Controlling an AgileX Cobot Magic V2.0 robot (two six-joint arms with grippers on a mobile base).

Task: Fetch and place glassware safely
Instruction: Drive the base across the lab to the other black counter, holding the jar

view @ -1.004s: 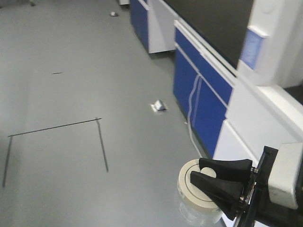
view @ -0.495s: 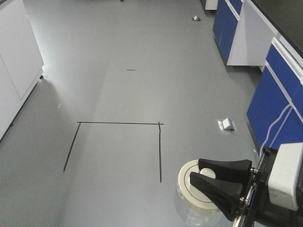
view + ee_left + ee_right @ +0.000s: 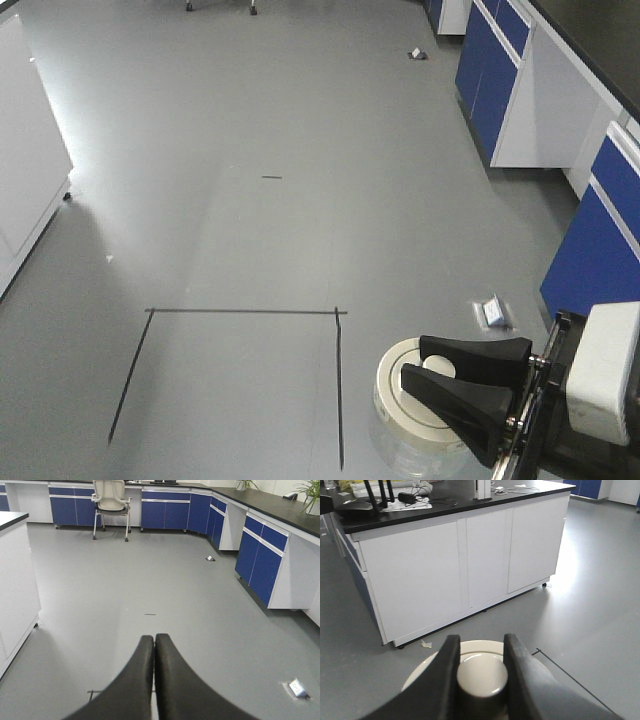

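Note:
The glassware (image 3: 393, 392) is a squat clear jar with a wide cream-white lid, hanging above the grey floor at the lower right of the front view. My right gripper (image 3: 413, 361) is shut on the lid's central knob, one black finger on each side. From the right wrist, the knob of the glassware (image 3: 482, 674) sits pinched between the fingers of the right gripper (image 3: 481, 639), with the lid rim showing behind. The jar's glass body is mostly hidden under the lid. My left gripper (image 3: 154, 638) is shut with nothing in it, its fingers pressed together above the floor.
Blue-fronted cabinets (image 3: 600, 240) with a black counter line the right side. A white cabinet (image 3: 25, 170) stands at the left. Black tape lines (image 3: 240, 312) mark the floor beside a small white floor fitting (image 3: 492, 313). An office chair (image 3: 111, 500) stands far back. A white island bench (image 3: 460, 565) carries cables.
The whole scene has slid right, then down, in the front view: the blue cabinets moved to the right edge and a white cabinet appeared at left. The jar stays held in my right gripper.

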